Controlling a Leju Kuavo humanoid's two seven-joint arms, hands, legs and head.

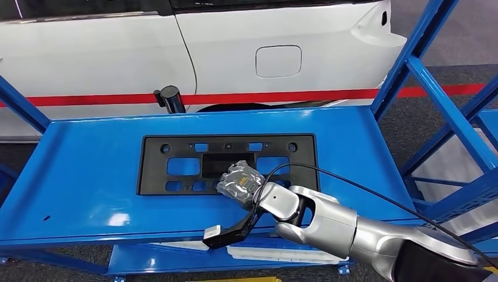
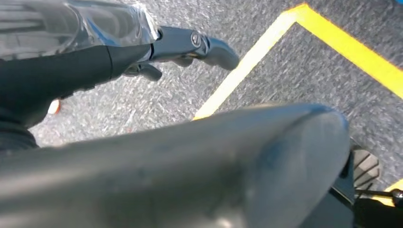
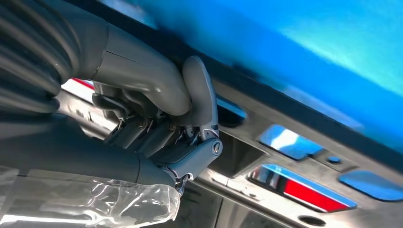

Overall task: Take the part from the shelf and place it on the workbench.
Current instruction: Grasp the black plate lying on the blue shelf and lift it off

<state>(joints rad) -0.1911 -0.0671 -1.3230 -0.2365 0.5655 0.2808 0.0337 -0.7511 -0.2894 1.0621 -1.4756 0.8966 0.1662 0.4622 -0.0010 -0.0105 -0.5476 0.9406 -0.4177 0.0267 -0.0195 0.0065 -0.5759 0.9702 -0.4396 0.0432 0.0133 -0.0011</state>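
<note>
1. The left hand (image 2: 190, 45) is seen in the left wrist view above grey floor (image 2: 304, 71) marked with a yellow line (image 2: 247, 61); nothing is held, the fingers partly curled.
2. The right hand (image 1: 244, 183), wrapped in clear plastic, is closed on the near edge of the black part (image 1: 176, 147).
3. The part is tilted up off the blue shelf (image 1: 82, 170).
4. Beyond the shelf a white car (image 1: 235, 53) behind a red barrier belt is seen; no writing can be read.
</note>
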